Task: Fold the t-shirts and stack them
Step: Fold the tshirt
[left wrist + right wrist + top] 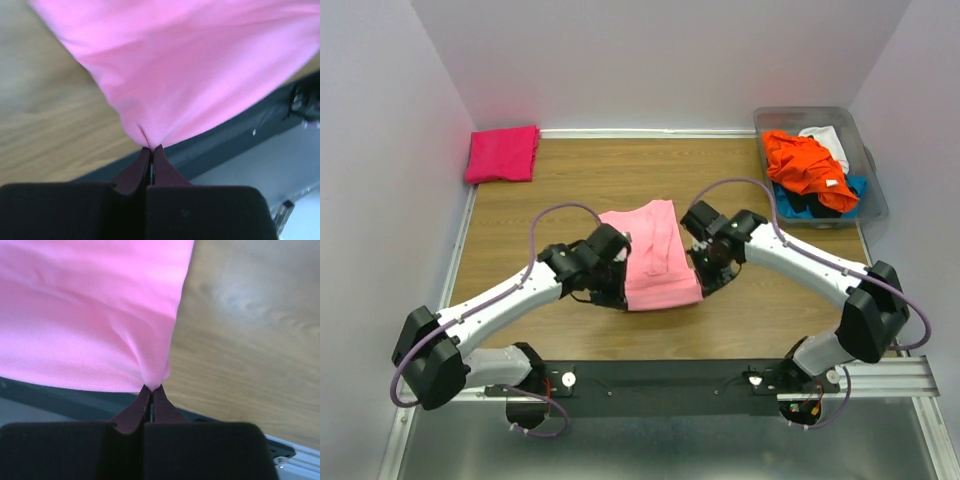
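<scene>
Two pinches on the light pink t-shirt [655,255] mid-frame: my left gripper [151,150] and right gripper [151,388] are each clamped tight on a bottom corner, I reckon so the hem carries over evenly for a fold. The folded magenta t-shirt [502,154] waits upper left, and the other t-shirts [810,165] are heaped in the bin [805,112] upper right. Wood table [520,220] beyond the shirt leaves swing room, though the black rail [670,375] sits close below.

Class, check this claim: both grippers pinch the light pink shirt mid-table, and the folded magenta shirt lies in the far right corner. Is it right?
No. The folded magenta shirt lies in the far left corner, as the top external view shows. The left gripper and right gripper do pinch the light pink shirt.
</scene>
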